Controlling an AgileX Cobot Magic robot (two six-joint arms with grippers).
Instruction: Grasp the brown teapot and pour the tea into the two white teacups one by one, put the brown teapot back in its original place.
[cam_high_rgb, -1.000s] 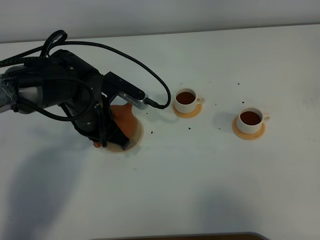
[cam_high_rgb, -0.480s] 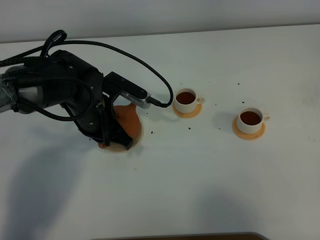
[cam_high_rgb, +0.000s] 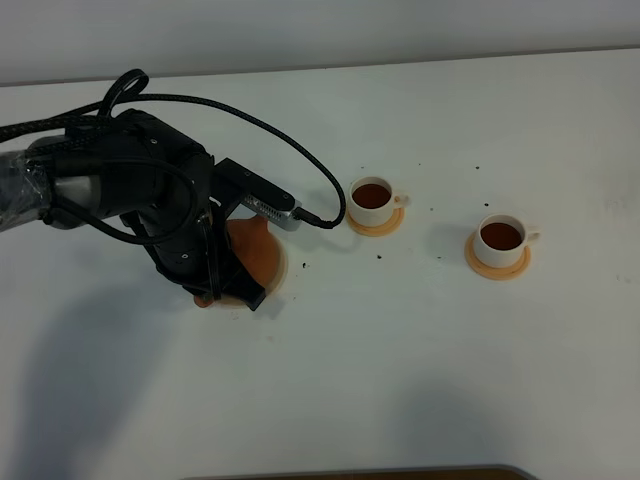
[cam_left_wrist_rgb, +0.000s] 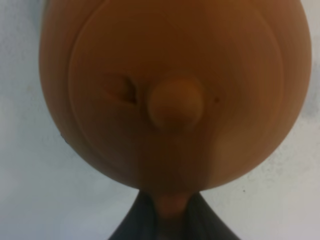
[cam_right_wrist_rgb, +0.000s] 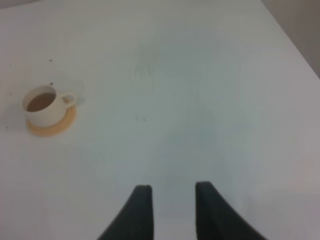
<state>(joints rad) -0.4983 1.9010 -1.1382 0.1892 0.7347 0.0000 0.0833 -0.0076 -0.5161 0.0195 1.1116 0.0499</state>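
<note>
Two cups (cam_high_rgb: 372, 196) (cam_high_rgb: 500, 236) already had tea in them, so the pouring looked done. At about 9 o'clock on the table (cam_high_rgb: 420, 360), the left gripper (cam_left_wrist_rgb: 171, 220) held the brown teapot (cam_left_wrist_rgb: 175, 95) by its handle, down on its tan disc (cam_high_rgb: 281, 268). Next it should let go and lift away. Farther off, the right gripper (cam_right_wrist_rgb: 169, 196) was a little open, holding nothing.

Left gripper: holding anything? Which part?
Yes. The left gripper is shut on the brown teapot by its handle. The right gripper holds nothing.
</note>
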